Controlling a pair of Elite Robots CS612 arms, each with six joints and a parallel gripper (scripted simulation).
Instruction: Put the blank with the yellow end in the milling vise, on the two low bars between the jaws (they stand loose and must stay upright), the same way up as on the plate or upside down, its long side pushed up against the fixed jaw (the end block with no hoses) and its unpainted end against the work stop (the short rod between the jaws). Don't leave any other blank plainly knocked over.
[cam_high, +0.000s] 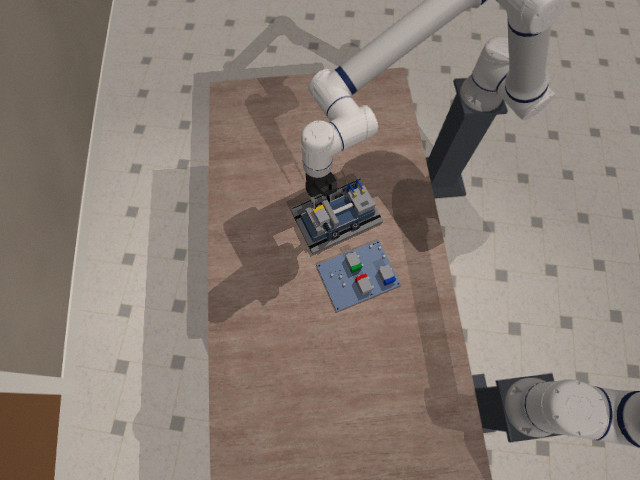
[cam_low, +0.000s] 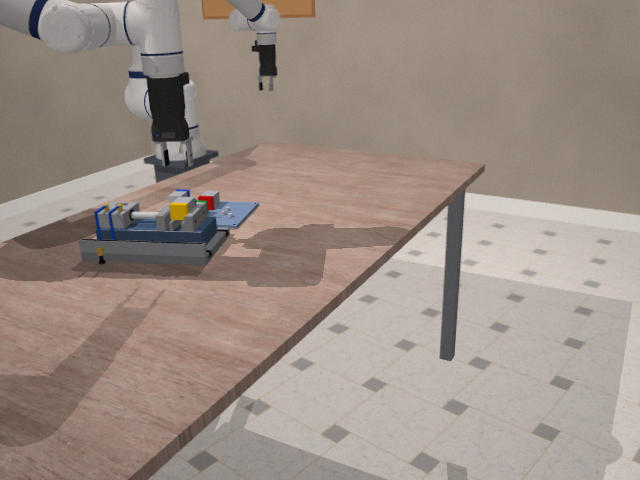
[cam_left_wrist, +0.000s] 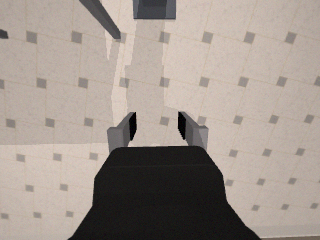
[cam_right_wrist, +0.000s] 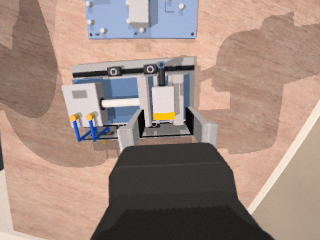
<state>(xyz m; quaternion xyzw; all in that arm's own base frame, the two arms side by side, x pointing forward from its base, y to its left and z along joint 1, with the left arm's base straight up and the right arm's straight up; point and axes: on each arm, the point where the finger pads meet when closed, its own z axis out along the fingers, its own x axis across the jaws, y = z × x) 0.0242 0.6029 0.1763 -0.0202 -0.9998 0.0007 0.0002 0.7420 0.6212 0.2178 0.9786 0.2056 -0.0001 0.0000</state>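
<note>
The yellow-ended blank (cam_high: 322, 216) (cam_low: 178, 210) (cam_right_wrist: 163, 100) lies level in the vise between the fixed jaw (cam_low: 195, 217) (cam_right_wrist: 178, 92) and the moving jaw (cam_low: 163, 218) (cam_right_wrist: 144, 95). Its long side is close beside the fixed jaw; contact cannot be told. Its unpainted end is at the work stop (cam_right_wrist: 161, 76), with no clear gap. The low bars are mostly hidden under it; one bar's end (cam_low: 174, 224) shows upright. My right gripper (cam_low: 177, 153) (cam_right_wrist: 164, 116) is open and empty, above the vise near the yellow end. My left gripper (cam_low: 265, 85) (cam_left_wrist: 157, 120) is open and empty, far from the vise.
The blue plate (cam_high: 336, 294) (cam_low: 244, 210) (cam_right_wrist: 115, 25) lies beside the vise. It holds the green-ended blank (cam_high: 353, 260), the red-ended blank (cam_high: 364, 285) and the blue-ended blank (cam_high: 386, 273), none plainly knocked over. Hoses (cam_low: 105, 219) (cam_right_wrist: 85, 132) stand at the vise's other end block.
</note>
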